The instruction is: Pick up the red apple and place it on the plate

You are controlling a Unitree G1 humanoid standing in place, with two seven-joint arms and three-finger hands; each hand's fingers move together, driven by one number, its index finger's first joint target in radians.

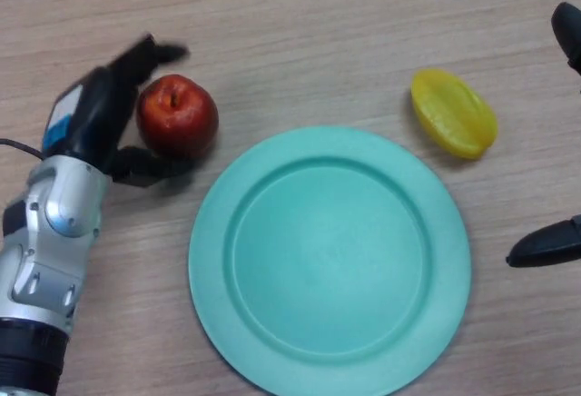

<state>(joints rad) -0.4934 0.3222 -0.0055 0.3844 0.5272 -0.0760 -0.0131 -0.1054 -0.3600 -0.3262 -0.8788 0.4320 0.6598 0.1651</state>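
Observation:
A red apple (179, 114) rests on the wooden table, left of the teal plate (329, 260). My left hand (95, 114) cups the apple from its left side. The fingers (150, 55) lie over the apple's upper left, and the thumb (150, 167) curls against its lower edge. The plate has nothing on it. Only parts of my right hand show at the right edge: a finger (567, 33) high up and the thumb (545, 246) lower down, spread wide apart and holding nothing.
A yellow fruit (454, 113) lies on the table to the upper right of the plate, near my right hand. The wooden table (300, 24) fills the whole view.

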